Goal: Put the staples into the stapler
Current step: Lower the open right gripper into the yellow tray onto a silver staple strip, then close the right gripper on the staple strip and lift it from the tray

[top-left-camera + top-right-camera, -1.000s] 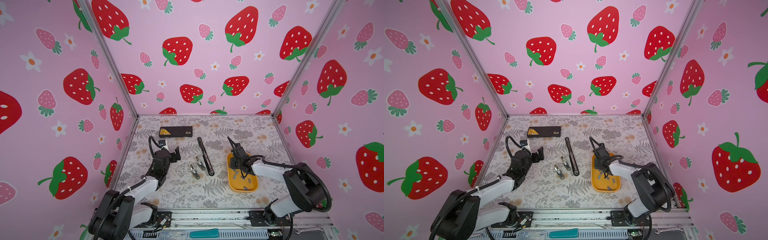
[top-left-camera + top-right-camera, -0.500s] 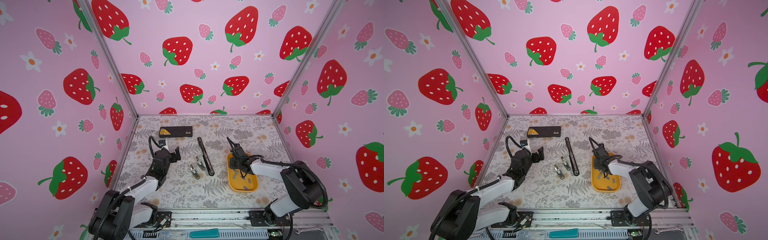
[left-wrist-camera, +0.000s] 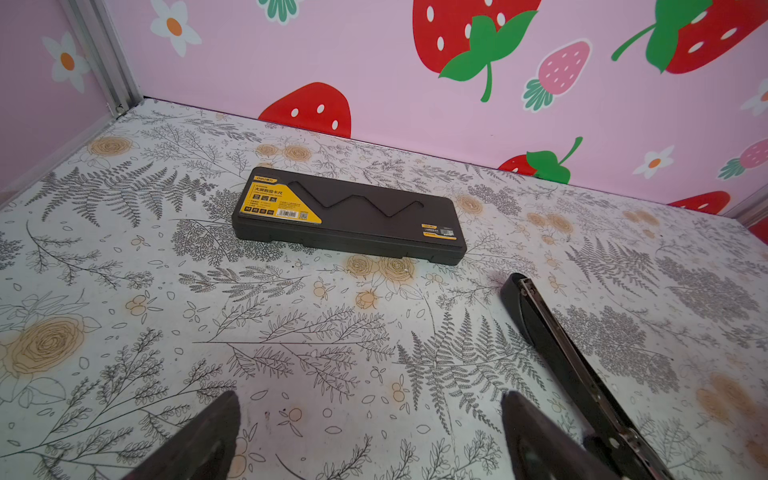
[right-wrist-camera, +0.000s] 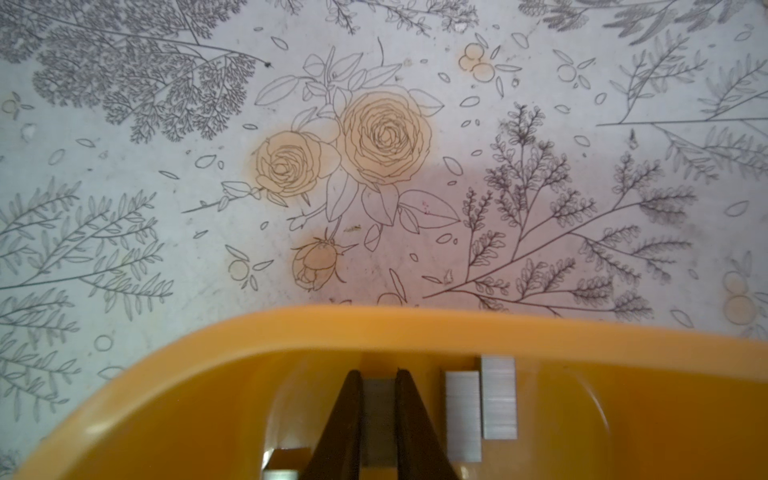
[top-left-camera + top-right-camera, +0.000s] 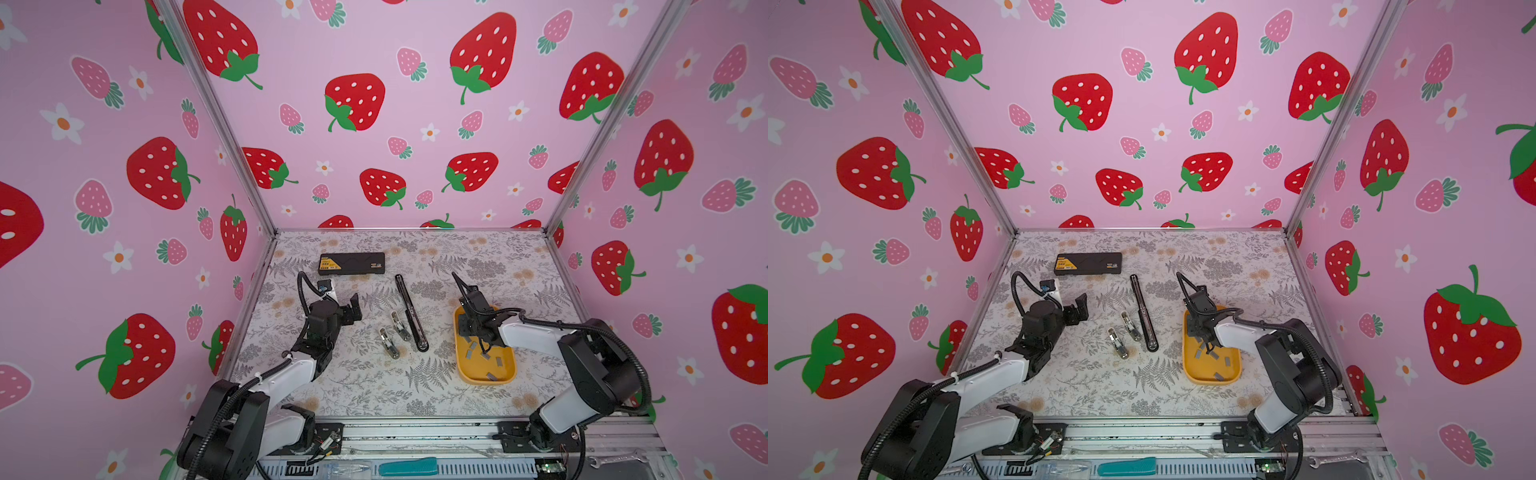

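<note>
Across both top views, the staples (image 5: 492, 376) lie in the yellow tray (image 5: 1210, 381) at right, apparently none loaded yet; the black stapler (image 5: 411, 313) lies open mid-table, with bare mat (image 5: 436, 299) between it and the tray. From the left wrist, the left gripper (image 3: 370, 401) gapes wide, empty, beside the stapler. From the right wrist, the right gripper (image 4: 378, 376) is pinched onto one staple strip (image 4: 377, 415) near the tray's wall.

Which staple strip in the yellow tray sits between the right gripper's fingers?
The staple strip pinched between the right gripper's fingers, near the tray's rim. The two neighbouring strips lie side by side, untouched.
</note>
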`<state>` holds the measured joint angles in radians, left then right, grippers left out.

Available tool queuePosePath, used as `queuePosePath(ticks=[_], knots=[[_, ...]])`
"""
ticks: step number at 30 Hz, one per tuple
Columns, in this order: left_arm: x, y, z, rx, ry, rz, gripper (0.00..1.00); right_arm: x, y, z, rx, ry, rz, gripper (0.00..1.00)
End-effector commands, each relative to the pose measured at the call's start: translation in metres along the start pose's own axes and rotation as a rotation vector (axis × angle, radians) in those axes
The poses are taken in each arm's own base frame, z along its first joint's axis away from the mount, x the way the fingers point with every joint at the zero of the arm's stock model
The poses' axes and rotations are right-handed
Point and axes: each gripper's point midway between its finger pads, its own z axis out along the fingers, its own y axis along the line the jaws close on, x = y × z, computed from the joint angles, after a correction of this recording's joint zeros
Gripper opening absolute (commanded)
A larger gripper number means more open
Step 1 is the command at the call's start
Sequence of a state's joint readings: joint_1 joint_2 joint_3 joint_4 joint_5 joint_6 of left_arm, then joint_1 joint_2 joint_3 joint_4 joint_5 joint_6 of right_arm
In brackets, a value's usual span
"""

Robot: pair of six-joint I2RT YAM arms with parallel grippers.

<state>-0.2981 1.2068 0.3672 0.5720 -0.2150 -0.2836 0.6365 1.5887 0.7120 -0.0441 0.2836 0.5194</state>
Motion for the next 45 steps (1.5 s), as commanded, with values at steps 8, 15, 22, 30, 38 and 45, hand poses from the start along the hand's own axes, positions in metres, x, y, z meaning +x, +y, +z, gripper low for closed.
queuePosePath(ticks=[8,15,22,30,38,45], knots=[[-0.003,-0.001,-0.001,0.014,-0.02,-0.008,0.99,0.012,-0.007,0.002,0.025,0.049,-0.011,0.13],[-0.003,-0.002,-0.002,0.017,-0.02,-0.006,0.99,-0.002,-0.005,-0.012,-0.004,-0.019,0.001,0.09],[0.001,-0.007,-0.009,0.053,0.005,0.0,0.99,-0.021,-0.005,-0.042,-0.058,-0.14,0.018,0.09],[0.0,-0.012,-0.022,0.098,0.018,0.0,0.99,-0.038,-0.002,-0.071,-0.131,-0.271,0.018,0.09],[0.002,-0.024,-0.028,0.18,0.022,0.018,0.99,-0.053,0.033,-0.112,-0.278,-0.338,-0.009,0.08],[0.004,-0.034,-0.032,0.236,0.04,0.019,0.99,-0.055,0.088,-0.158,-0.429,-0.461,-0.057,0.08]])
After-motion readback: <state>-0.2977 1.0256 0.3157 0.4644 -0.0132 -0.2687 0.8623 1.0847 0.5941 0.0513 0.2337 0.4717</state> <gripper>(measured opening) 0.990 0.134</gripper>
